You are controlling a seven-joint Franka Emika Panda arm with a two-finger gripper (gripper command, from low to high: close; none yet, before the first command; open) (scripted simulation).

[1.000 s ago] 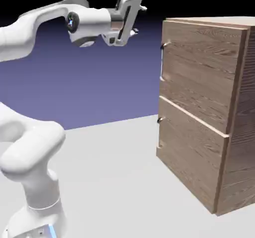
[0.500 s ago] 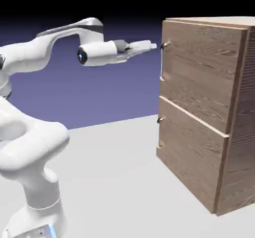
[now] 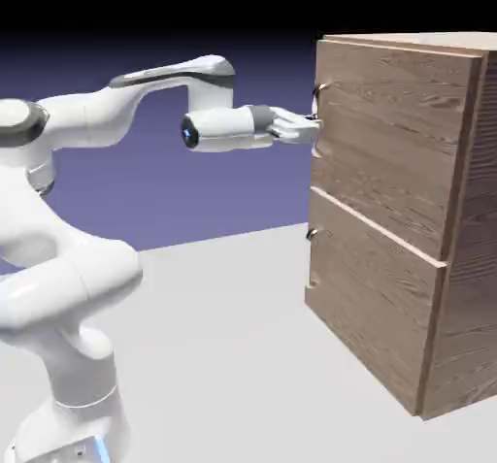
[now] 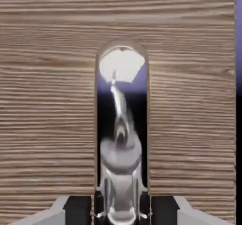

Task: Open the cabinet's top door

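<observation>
- The fingers (image 4: 71, 210) stand close together at the bottom edge of the hand view, pressed in on the shiny metal handle (image 4: 122, 139) that fills the gap between them.
- In the exterior view the gripper (image 3: 309, 127) lies level, its tips right at the handle (image 3: 317, 121) on the left edge of the top door (image 3: 398, 131).
- The handle is a curved metal bar; in the hand view it runs as a tall polished arch up the middle, mirroring the gripper and the backdrop.
- The wood grain of the top door fills almost all of the hand view around the handle, with a thin blue-violet strip at the right edge.
- The top door sits flush with the cabinet (image 3: 476, 218), shut, above the shorter lower panel (image 3: 374, 296).
- The cabinet stands on the pale table (image 3: 223, 354) at the exterior view's right.
- The white arm (image 3: 107, 121) rises from the lower left, bends at the elbow and reaches level to the right.
</observation>
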